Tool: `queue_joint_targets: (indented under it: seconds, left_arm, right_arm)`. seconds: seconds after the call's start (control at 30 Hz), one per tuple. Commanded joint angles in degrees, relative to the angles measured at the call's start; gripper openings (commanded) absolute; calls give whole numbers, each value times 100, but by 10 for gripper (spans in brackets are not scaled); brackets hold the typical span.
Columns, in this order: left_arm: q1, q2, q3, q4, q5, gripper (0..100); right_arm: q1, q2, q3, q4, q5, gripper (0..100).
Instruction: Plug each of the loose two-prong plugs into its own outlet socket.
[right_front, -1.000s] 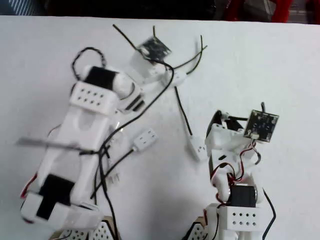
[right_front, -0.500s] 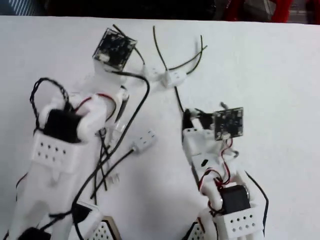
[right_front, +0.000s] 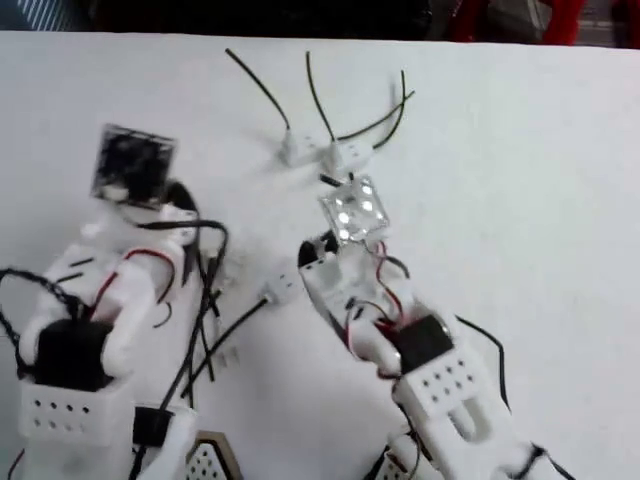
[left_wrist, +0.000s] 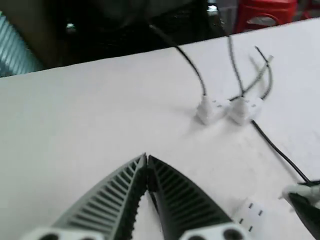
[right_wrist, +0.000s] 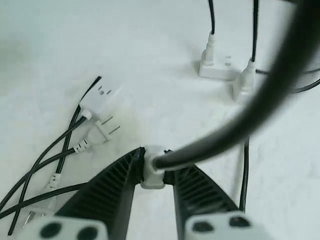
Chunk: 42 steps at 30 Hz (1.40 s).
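Right gripper (right_wrist: 152, 159) — jaws clamped on a white plug (right_wrist: 151, 175), gripped by its body between the ribbed fingers (right_wrist: 120, 180). The plug's thick black cable (right_wrist: 240, 117) arcs away from the fingertips and crosses the right wrist view. Whether the plug touches the table (right_wrist: 50, 40) cannot be told.

Just past the fingertips a loose plug (right_wrist: 100, 132) lies flat on the table with its two prongs bare. Close beside it, but apart from it, lies a single socket (right_wrist: 102, 96) on its own thin black lead. Several more leads (right_wrist: 45, 160) run alongside these two things.

Farther out sits a socket pair (right_wrist: 220, 70), the two white blocks just beside each other, each with a black lead running off toward the table's far edge. Whether anything is seated in either block cannot be told.

Left gripper (left_wrist: 146, 162) — jaws closed tip to tip with nothing between them, over bare table. It is well apart from the socket pair.

In the high view the left arm (right_front: 90, 320) stands at the table's left side. The right arm (right_front: 420, 350) lies across the middle, its lit wrist board (right_front: 353, 210) near the socket pair. The single socket lies between the two arms.
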Motion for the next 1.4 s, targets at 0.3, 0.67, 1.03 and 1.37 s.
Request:
queue_joint_targets:
  seconds: [0.3,0.67,1.03,1.37]
  left_arm:
    - [-813,-936,1292,-1143,712,27]
    - [-813,-945,1292,-1125,712,27]
    - [-813,-945,1292,-1125,712,27]
    - [-813,-945,1292,-1125,712,27]
  right_arm:
    - [-163,2193,-273,-1534,70,18]
    - [-242,2457,-273,-1560,642,18]
    - [-22,2466,-229,-1719,633,18]
    - [-127,2466,360,-2475,668,18]
